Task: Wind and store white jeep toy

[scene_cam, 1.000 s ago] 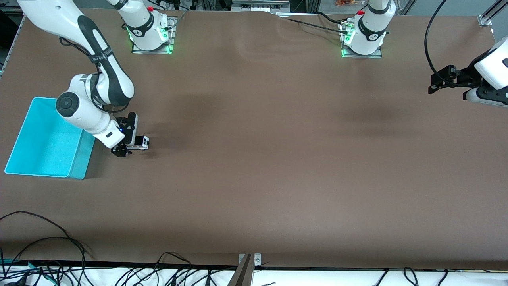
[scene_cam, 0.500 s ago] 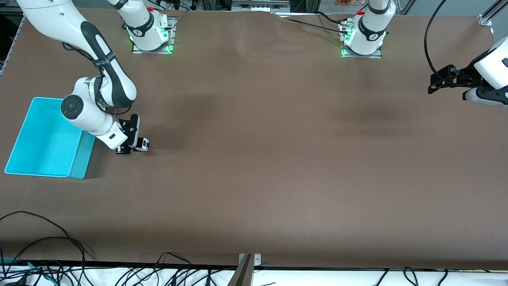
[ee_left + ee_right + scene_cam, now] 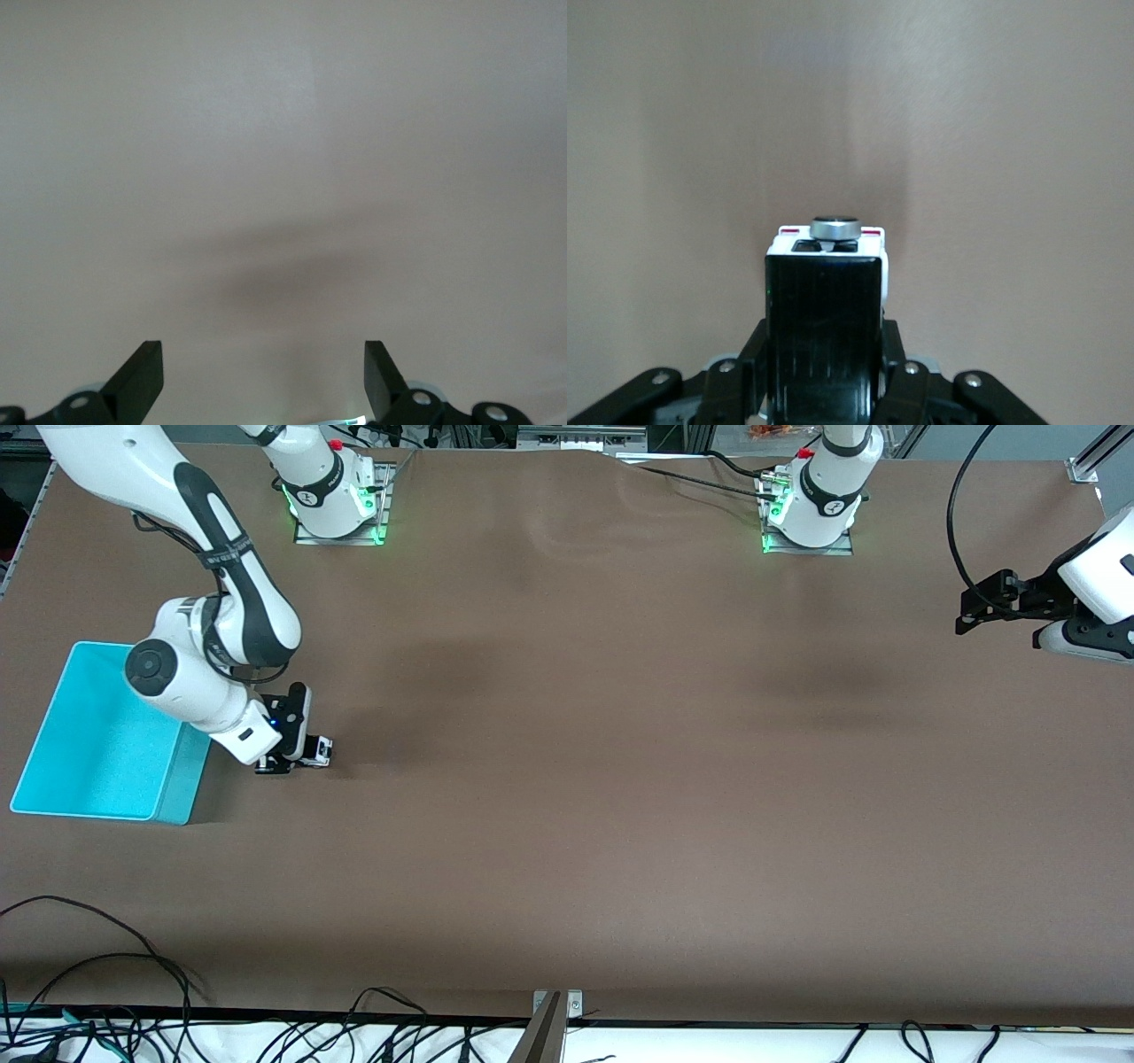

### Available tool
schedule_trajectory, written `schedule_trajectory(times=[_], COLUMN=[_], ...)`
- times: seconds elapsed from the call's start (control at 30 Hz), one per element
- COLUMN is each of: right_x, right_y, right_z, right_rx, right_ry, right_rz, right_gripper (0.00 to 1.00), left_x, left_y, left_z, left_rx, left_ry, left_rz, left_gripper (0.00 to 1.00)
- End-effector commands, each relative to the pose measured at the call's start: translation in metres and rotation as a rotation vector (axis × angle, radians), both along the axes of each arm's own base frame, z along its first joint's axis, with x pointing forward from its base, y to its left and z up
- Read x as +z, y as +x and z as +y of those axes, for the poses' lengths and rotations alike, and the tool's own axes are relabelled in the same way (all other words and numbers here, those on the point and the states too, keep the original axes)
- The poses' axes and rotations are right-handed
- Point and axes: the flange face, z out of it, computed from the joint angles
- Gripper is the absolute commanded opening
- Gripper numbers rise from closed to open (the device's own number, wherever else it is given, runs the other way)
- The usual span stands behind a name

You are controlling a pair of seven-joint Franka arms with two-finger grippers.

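The white jeep toy (image 3: 316, 750) is tiny, boxy and white with a black roof. It sits low at the brown table beside the turquoise bin (image 3: 97, 735). My right gripper (image 3: 285, 760) is shut on the white jeep toy. In the right wrist view the toy (image 3: 826, 292) fills the space between the jaws, black roof up, a spare wheel at its end. My left gripper (image 3: 967, 615) waits open and empty over the table's edge at the left arm's end. The left wrist view shows its fingertips (image 3: 142, 376) wide apart over bare table.
The turquoise bin has an open top and stands at the right arm's end of the table. Black cables (image 3: 106, 992) lie along the table edge nearest the front camera. The two arm bases (image 3: 337, 496) stand along the farthest edge.
My right arm has shifted slightly, first toward the middle of the table, then back toward the bin, and its jaws have closed on the jeep. The left arm has not moved.
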Motion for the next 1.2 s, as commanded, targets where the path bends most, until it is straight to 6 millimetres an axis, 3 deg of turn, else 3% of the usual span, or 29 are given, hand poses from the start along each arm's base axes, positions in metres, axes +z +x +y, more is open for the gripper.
schedule_trajectory(times=[0.0, 0.23, 0.53, 0.9, 1.17], right_x=[0.059, 0.111, 0.156, 0.151, 0.113], right_y=[0.026, 0.033, 0.017, -0.018, -0.029], right_z=[-0.002, -0.035, -0.111, -0.228, -0.273], right_rx=[-0.021, -0.056, -0.017, -0.02, -0.009], right_ry=[0.01, -0.005, -0.02, 0.043, 0.037], right_rz=[0.041, 0.087, 0.074, 0.097, 0.116], right_gripper=[0.21, 0.21, 0.21, 0.21, 0.21], left_x=[0.008, 0.007, 0.008, 0.008, 0.008], left_y=[0.002, 0.002, 0.002, 0.002, 0.002], left_z=[-0.001, -0.001, -0.001, -0.002, -0.002], left_rx=[0.0, 0.0, 0.0, -0.001, -0.003], left_ry=[-0.02, -0.02, -0.02, -0.02, -0.017], left_rz=[-0.002, 0.0, -0.002, -0.002, -0.003], left_gripper=[1.0, 1.0, 1.0, 1.0, 1.0])
